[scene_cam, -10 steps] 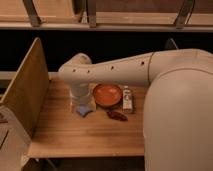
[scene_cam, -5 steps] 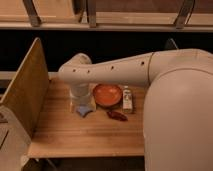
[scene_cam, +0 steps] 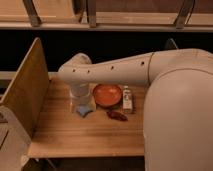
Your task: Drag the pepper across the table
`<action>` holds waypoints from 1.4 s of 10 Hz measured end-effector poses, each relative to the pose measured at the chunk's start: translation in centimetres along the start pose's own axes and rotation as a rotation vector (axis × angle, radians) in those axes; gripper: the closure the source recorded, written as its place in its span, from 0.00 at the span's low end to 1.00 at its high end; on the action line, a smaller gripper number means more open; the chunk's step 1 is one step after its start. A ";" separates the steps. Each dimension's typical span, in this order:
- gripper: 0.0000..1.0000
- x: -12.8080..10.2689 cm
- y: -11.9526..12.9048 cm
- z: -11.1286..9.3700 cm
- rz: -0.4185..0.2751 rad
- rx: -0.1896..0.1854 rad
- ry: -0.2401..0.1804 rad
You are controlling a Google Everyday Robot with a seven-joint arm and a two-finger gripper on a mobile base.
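Observation:
A small dark red pepper [scene_cam: 116,115] lies on the wooden table [scene_cam: 75,135], just in front of an orange bowl [scene_cam: 107,94]. My arm reaches in from the right across the table. Its gripper [scene_cam: 80,100] points down at the left of the bowl, above a light blue object [scene_cam: 83,110], and a hand's width left of the pepper. The arm hides all but the tips of the fingers.
A small white bottle [scene_cam: 128,99] stands right of the bowl, close behind the pepper. A tall wooden panel [scene_cam: 25,92] walls the table's left side. A dark gap and a railing lie behind the table. My white body fills the right side.

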 end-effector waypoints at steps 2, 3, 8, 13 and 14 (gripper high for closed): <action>0.35 -1.3 -1.9 -0.4 -0.025 0.029 -0.093; 0.35 -1.9 -3.5 -0.7 -0.029 0.040 -0.139; 0.35 -2.1 -9.0 -2.7 -0.029 -0.009 -0.294; 0.35 -2.0 -8.9 -0.8 -0.098 -0.018 -0.274; 0.35 -1.9 -10.5 0.6 -0.118 -0.012 -0.249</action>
